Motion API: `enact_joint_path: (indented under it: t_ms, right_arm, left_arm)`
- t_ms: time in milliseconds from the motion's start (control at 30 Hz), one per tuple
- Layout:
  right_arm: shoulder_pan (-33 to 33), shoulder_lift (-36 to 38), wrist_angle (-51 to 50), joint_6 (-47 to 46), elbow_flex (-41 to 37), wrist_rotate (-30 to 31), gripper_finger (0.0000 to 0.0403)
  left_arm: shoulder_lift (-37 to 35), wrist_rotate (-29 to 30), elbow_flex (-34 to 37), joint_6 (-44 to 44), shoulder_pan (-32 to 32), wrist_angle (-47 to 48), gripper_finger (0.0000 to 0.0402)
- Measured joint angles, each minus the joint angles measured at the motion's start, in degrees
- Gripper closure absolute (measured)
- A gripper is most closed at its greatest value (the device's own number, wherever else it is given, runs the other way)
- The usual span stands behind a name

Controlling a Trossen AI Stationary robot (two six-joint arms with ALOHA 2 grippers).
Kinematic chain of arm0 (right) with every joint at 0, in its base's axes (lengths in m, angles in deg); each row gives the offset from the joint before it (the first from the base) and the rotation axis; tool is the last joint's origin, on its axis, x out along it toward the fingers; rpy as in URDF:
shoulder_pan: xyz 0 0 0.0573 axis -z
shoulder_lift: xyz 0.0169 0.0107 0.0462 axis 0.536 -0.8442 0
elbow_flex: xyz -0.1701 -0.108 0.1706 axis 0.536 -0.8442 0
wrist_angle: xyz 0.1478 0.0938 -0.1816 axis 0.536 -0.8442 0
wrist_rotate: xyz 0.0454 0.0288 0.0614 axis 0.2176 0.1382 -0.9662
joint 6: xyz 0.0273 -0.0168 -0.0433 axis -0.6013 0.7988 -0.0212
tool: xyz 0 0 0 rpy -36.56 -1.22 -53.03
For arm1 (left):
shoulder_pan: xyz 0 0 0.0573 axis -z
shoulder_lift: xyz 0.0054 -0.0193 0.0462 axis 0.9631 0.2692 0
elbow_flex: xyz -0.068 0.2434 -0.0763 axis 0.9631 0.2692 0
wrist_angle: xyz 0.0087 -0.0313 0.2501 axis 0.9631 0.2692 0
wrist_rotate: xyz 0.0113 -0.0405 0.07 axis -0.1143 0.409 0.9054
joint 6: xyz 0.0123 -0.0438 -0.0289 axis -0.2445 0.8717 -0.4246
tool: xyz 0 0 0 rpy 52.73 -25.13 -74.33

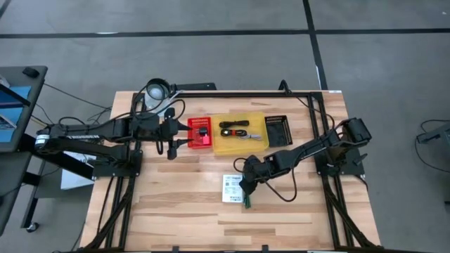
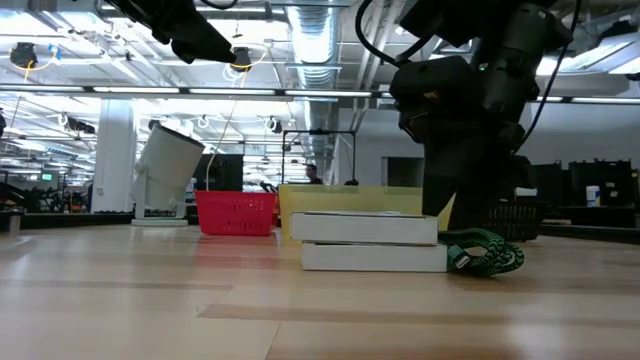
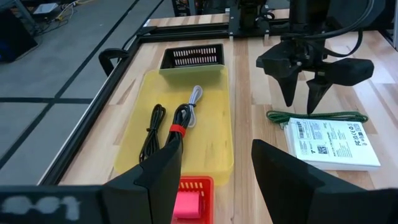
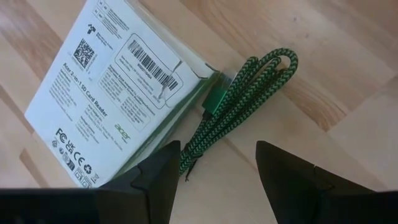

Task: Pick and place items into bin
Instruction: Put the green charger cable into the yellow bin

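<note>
A flat white printed packet [image 1: 232, 187] [image 4: 118, 81] lies on the wooden table near its middle. A coiled green braided cable [image 4: 239, 106] [image 3: 317, 116] lies along the packet's right edge. My right gripper [image 4: 217, 149] [image 3: 301, 106] stands open close above this cable, pointing steeply down. The yellow bin [image 1: 219, 145] [image 3: 221, 93] at the far middle holds a coiled black cable with a red band [image 3: 180, 124], a second black cable [image 3: 152, 134] and a pale cable [image 3: 196, 99]. My left gripper [image 3: 217, 146] hangs open, high over the red basket [image 1: 199, 133].
A black slotted basket [image 1: 278, 130] stands right of the yellow bin, and a white lamp [image 1: 156, 90] stands at the far left corner. A black frame [image 1: 309, 105] runs along the table's far and side edges. The near half of the table [image 1: 211, 225] is bare wood.
</note>
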Motion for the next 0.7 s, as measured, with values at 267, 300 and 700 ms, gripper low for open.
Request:
enact_joint_path:
  t_ms: [267,300,700]
  right_arm:
    - [0.0,0.0,0.0,-0.4,0.0,0.0,0.0198]
    - [0.0,0.0,0.0,-0.5,0.0,0.0,0.0198]
    - [-0.1,0.0,1.0,-1.5,0.0,1.5,0.0198]
  left_arm:
    - [0.0,0.0,0.0,0.0,0.0,0.0,0.0214]
    - [0.0,0.0,0.0,0.0,0.0,0.0,0.0214]
    - [0.0,0.0,0.0,0.0,0.0,0.0,0.0214]
